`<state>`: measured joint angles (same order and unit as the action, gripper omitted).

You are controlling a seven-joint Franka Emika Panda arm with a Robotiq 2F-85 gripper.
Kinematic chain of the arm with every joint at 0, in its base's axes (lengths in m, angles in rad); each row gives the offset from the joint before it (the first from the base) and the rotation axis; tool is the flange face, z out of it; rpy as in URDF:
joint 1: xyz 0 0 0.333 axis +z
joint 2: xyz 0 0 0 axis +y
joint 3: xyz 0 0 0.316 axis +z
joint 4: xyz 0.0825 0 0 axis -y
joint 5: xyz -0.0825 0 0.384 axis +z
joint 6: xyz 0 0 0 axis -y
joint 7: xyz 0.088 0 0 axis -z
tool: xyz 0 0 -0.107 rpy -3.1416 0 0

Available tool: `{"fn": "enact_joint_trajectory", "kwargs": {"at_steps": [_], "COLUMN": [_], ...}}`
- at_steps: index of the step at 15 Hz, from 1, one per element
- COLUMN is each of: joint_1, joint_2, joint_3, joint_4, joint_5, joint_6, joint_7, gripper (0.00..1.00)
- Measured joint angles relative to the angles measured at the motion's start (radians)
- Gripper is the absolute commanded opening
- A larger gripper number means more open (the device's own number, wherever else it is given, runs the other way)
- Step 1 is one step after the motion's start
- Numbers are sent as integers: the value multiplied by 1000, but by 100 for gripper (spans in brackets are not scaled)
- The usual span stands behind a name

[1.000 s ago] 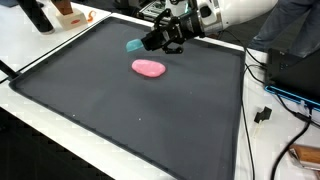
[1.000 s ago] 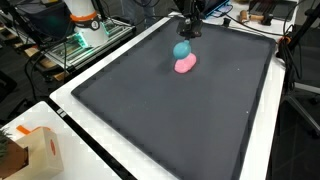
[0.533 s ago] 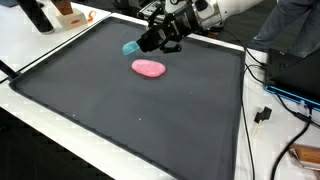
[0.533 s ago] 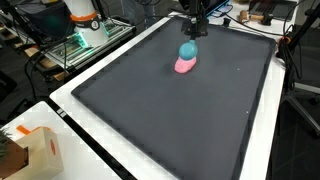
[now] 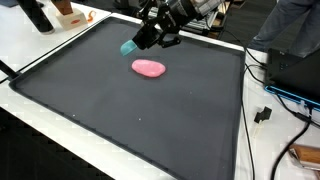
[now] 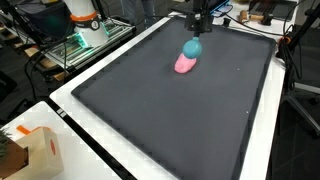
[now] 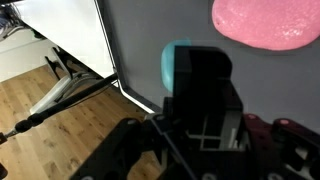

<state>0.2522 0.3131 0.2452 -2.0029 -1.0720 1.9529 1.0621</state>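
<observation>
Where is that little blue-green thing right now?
The blue-green block sits in the robot's tool, just beside the pink blob. In an exterior view it is near the far edge of the black mat.

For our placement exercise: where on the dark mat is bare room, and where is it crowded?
Free: the mat from the pink blob to its near rim. Crowded: far edge, around the tool holding the teal block.

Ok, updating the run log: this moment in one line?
gripper: shut on teal block | block: raised over black mat | pink blob: on mat, untouched
</observation>
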Motion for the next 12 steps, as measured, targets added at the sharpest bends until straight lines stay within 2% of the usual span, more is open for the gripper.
{"fn": "enact_joint_trajectory", "kwargs": {"at_steps": [7, 12], "joint_1": [-42, -73], "joint_2": [-82, -150], "joint_3": [-25, -55], "joint_4": [-38, -84], "joint_5": [154, 321], "joint_6": [147, 256], "joint_7": [-155, -313], "gripper": [25, 25]}}
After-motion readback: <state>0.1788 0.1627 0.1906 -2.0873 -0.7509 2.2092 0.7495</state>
